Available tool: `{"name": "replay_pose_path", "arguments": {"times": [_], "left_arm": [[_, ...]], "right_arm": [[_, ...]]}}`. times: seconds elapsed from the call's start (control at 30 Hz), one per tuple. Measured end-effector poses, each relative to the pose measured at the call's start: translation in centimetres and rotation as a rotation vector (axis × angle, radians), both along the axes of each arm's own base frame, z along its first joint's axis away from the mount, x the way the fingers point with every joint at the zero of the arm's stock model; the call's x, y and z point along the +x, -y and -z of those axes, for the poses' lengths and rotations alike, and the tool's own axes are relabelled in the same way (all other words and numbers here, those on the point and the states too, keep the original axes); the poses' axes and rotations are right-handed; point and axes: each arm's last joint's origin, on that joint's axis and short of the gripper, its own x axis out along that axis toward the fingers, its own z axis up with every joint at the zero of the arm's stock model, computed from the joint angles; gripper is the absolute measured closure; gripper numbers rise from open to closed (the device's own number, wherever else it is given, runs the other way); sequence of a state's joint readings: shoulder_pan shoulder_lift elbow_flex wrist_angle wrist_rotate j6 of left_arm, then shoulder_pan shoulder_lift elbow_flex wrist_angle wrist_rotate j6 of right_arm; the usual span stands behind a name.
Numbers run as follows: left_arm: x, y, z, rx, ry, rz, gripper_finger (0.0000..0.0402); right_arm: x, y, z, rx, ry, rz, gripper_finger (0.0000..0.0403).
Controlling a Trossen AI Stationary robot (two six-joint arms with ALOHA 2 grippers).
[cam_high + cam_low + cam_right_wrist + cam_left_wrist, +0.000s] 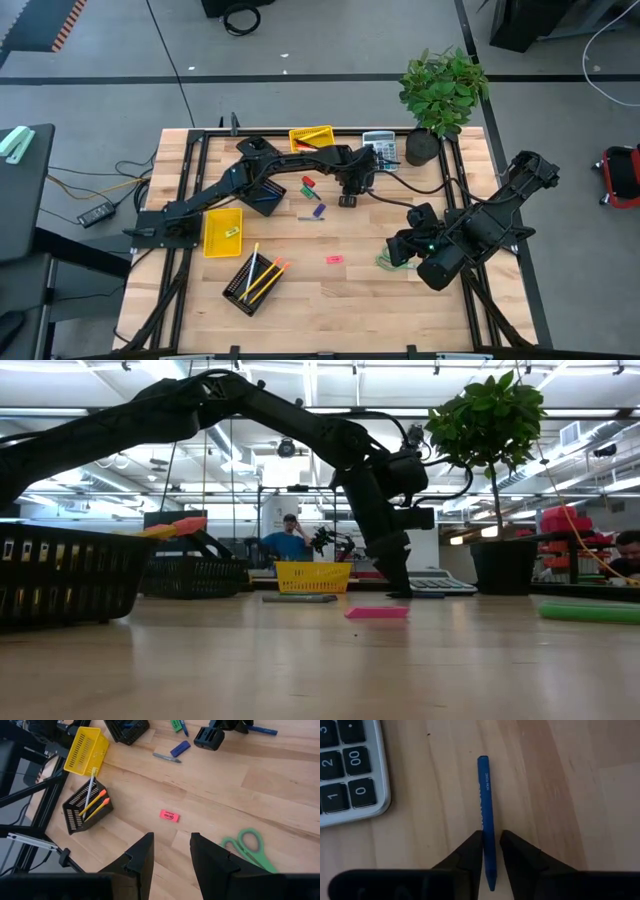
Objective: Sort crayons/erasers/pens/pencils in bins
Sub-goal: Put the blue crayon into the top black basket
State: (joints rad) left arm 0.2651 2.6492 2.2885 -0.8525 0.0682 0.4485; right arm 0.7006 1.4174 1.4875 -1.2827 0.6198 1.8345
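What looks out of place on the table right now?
The black mesh bin holding the pencils sits skewed to the table edges, unlike the yellow bin. The green-handled scissors and calculator fit no bin category.

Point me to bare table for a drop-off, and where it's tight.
Free: the front strip between the black mesh bin and the green scissors, broken only by the pink eraser. Crowded: the back centre, where the left hand straddles a blue crayon beside the calculator. The right hand hovers near the scissors.
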Motion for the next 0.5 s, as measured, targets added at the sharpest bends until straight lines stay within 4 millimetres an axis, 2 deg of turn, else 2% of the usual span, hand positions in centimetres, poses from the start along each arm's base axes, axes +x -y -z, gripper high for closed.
{"name": "replay_pose_path", "arguments": {"times": [0.37, 0.5], "left_arm": [[0.1, 1.8, -0.4, 0.060, -0.062, -0.056, 0.0375], [0.3, 1.9, -1.1, 0.037, -0.059, -0.117, 0.0375]], "right_arm": [[0.0, 0.0, 0.0, -0.052, -0.016, -0.058, 0.0270], [0.0, 0.0, 0.0, -0.071, -0.024, -0.081, 0.0270]]}}
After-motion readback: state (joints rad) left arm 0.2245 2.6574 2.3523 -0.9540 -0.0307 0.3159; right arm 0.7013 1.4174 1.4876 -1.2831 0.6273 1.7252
